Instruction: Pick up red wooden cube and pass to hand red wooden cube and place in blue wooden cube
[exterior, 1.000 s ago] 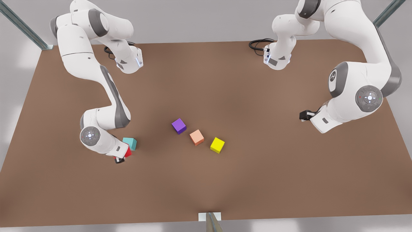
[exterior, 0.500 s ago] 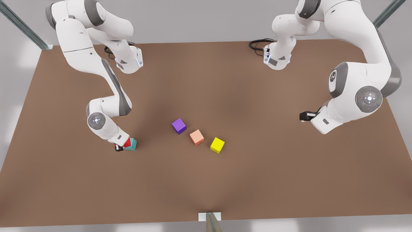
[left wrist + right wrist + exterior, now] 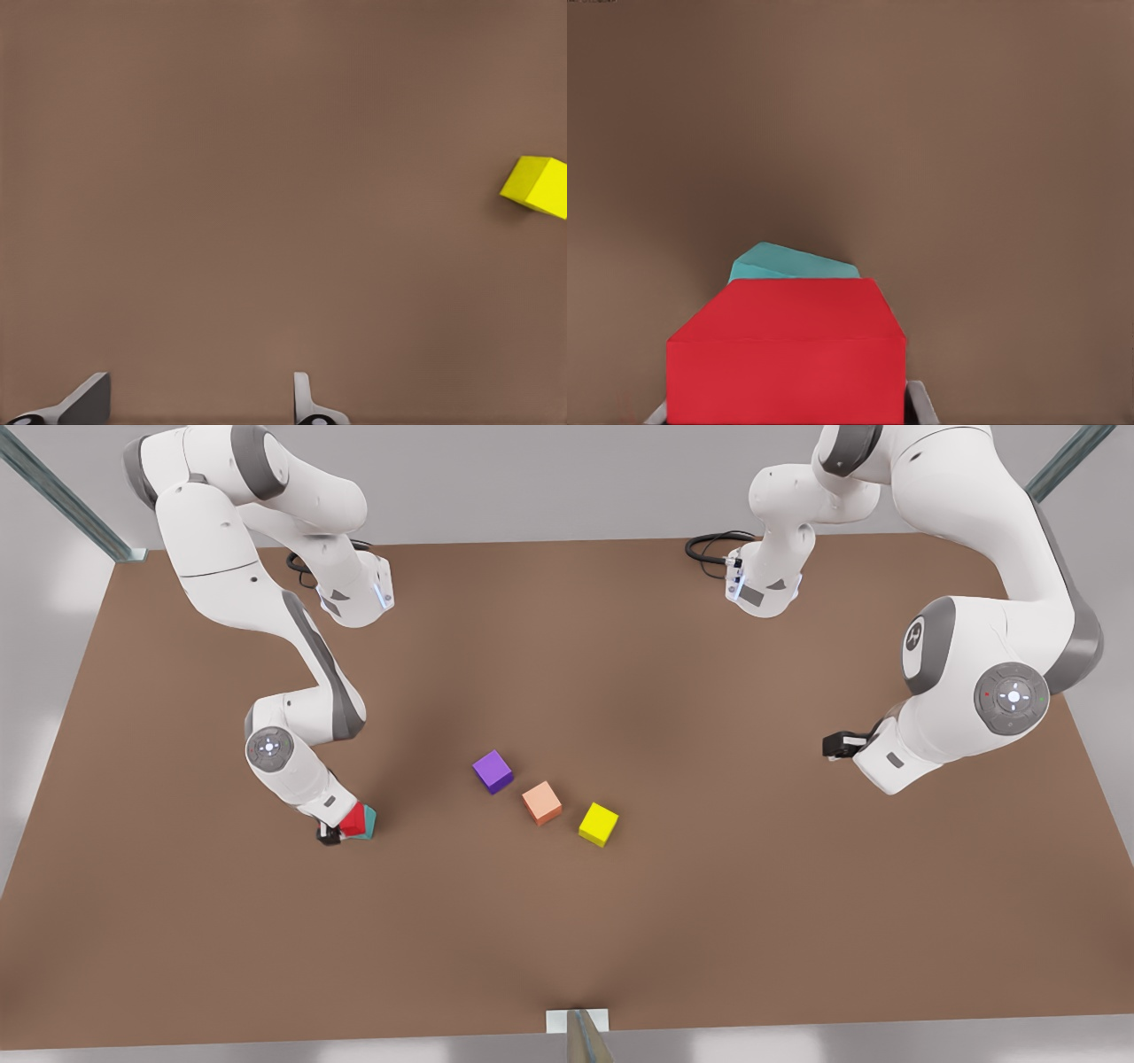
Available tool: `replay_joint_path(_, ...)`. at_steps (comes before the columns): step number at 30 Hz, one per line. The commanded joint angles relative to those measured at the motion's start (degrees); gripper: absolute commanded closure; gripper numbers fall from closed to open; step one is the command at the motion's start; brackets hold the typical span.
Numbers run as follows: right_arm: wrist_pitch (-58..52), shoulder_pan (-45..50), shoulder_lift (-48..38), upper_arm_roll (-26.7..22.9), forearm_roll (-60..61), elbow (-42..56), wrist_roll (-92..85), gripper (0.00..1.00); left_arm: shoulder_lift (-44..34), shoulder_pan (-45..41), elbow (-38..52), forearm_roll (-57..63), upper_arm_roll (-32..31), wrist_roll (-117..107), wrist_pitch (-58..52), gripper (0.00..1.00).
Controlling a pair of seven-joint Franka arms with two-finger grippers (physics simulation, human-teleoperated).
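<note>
Front view had the right gripper (image 3: 335, 833) clenched on the small bright red wooden cube (image 3: 353, 820), atop the teal wooden cube (image 3: 368, 824); the left gripper (image 3: 833, 745) waited, fingers spread, over the brown bench (image 3: 620, 921).

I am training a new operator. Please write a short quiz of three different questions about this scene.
1. True or false: the right claw holds the red cube.
2. Which cube lies directly under the red one? A) purple B) teal C) yellow
3. The left claw is ____ (open/shut).

Key: 1 true. 2 B, the teal cube. 3 open, waiting apart from the purple cube, the orange cube and the yellow cube.
</note>
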Motion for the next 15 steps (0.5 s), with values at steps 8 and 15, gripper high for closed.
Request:
replay_joint_path(8,1.16,-0.07,0.16,0.09,-0.06,0.47,5.06,0.00,0.00,0.01,0.03,0.11,-0.03,-0.98,-0.04,0.00)
replay_joint_path(15,-6.22,-0.59,-4.06,0.36,0.47,0.29,4.62,0.00,0.00,-0.78,-0.06,0.20,-0.03,-0.89,-0.30,0.00)
